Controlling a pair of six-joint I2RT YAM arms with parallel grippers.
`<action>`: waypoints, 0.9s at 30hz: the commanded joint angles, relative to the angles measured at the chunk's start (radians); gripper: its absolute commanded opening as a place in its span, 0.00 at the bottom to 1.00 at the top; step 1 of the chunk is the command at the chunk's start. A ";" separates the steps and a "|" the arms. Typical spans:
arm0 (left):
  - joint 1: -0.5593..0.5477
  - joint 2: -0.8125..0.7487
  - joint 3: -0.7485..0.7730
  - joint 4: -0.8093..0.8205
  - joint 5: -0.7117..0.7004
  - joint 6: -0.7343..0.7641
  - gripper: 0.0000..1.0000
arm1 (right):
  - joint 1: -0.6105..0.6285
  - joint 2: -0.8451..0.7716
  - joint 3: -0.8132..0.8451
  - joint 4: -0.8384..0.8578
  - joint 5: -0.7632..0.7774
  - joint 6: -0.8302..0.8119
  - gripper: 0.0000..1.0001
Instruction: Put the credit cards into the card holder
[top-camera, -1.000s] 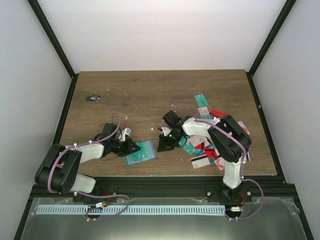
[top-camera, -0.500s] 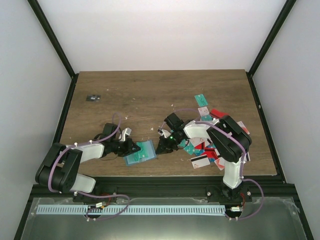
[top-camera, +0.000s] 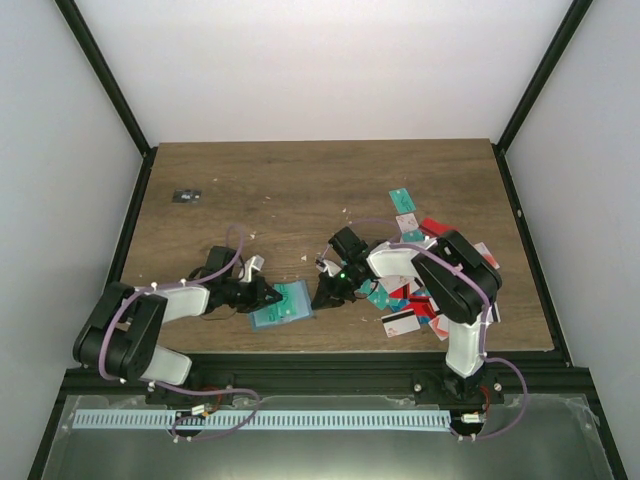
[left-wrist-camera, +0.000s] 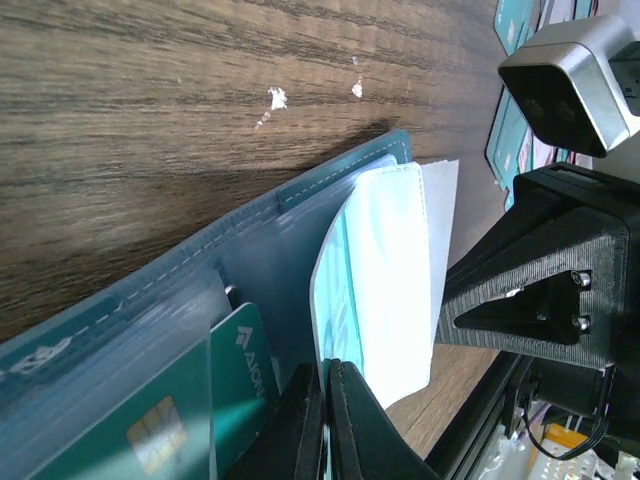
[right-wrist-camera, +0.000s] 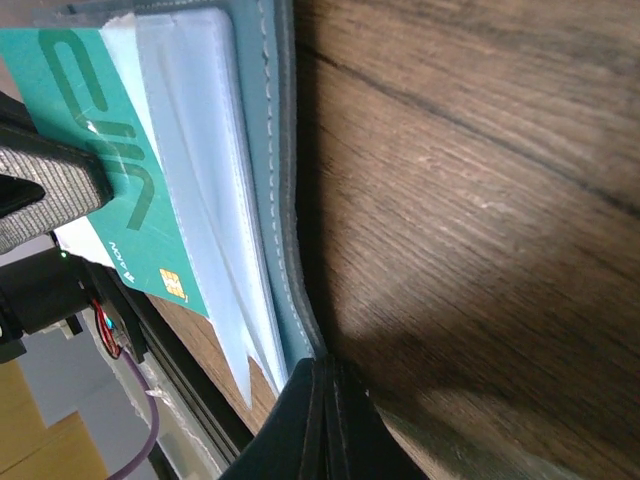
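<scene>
The card holder (top-camera: 283, 305) lies open on the table near the front edge, a blue-grey wallet with clear pockets. My left gripper (top-camera: 263, 295) is at its left side, shut on the thin edge of a pocket leaf (left-wrist-camera: 385, 280) that has a pale teal card inside. A green chip card (left-wrist-camera: 200, 400) sits in a nearby pocket. My right gripper (top-camera: 322, 294) is at the holder's right edge, fingers shut with their tips (right-wrist-camera: 325, 395) on the stitched cover edge (right-wrist-camera: 280, 200). Several loose credit cards (top-camera: 410, 295) lie heaped to the right.
Two more cards (top-camera: 403, 210) lie behind the heap. A tiny black object with white marks (top-camera: 186, 196) sits at the far left. White crumbs (left-wrist-camera: 275, 97) dot the wood. The table's front rail (top-camera: 300, 352) runs just below the holder.
My right gripper has shifted slightly down and left, closer to the holder's edge. The left gripper and the holder have hardly moved.
</scene>
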 joint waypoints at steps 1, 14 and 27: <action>-0.002 0.037 -0.022 0.041 -0.006 -0.004 0.04 | 0.013 0.060 -0.013 -0.030 0.069 0.015 0.01; -0.018 0.092 -0.043 0.174 0.045 -0.044 0.04 | 0.019 0.108 0.034 -0.080 0.099 -0.010 0.01; -0.023 0.111 0.008 0.049 0.009 0.033 0.04 | 0.004 0.105 0.119 -0.205 0.206 -0.092 0.01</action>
